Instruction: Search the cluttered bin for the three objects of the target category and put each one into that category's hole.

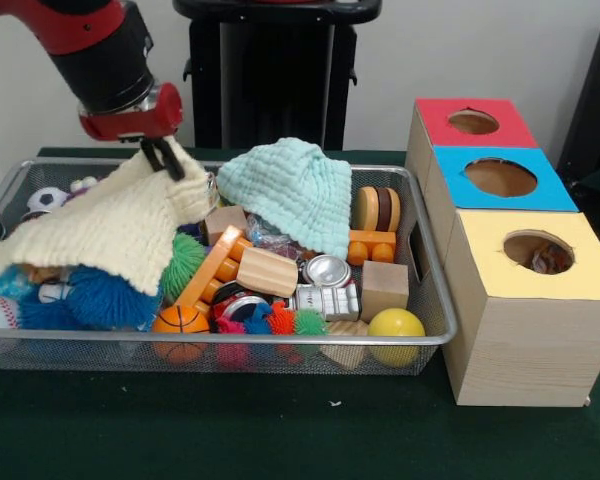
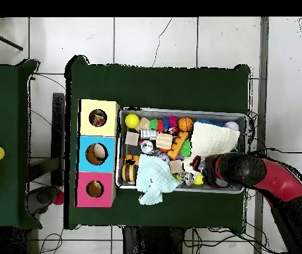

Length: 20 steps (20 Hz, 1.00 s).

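Your arm (image 1: 90,45) enters from 11 o'clock in the front view, wrist pitched down; gripper (image 1: 163,158) pinched shut on the cream cloth's (image 1: 110,225) raised upper edge, cloth draping down toward 8 o'clock. Wire bin (image 1: 435,300) crowded: mint cloth (image 1: 290,190) humped at centre, blue spiky ball (image 1: 105,298), small basketball (image 1: 180,320), yellow ball (image 1: 396,325), wooden blocks, tin can. Three-hole box (image 1: 525,300) at the bin's 3 o'clock; yellow hole (image 1: 538,250) holds something small, blue (image 1: 500,177) and red (image 1: 473,122) show nothing.

Bright, even light; soft shadows
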Tool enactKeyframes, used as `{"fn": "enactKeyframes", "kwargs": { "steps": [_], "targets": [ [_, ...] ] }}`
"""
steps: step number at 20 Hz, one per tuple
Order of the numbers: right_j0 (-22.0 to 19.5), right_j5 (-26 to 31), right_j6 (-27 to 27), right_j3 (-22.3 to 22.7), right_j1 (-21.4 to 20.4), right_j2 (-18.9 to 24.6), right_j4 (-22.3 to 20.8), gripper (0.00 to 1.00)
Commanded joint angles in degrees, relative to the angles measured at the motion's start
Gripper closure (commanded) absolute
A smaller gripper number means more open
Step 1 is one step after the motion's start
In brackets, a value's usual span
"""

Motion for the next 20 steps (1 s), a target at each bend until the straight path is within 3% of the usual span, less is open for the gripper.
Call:
{"fn": "enactKeyframes", "kwargs": {
  "steps": [1,20],
  "targets": [
    [1.7,5.3,5.4,9.7,-4.4,2.0,8.9,1.0],
    [6.1,-4.5,8.4,25.2,-14.3,1.5,23.4,1.0]
  ]
}}
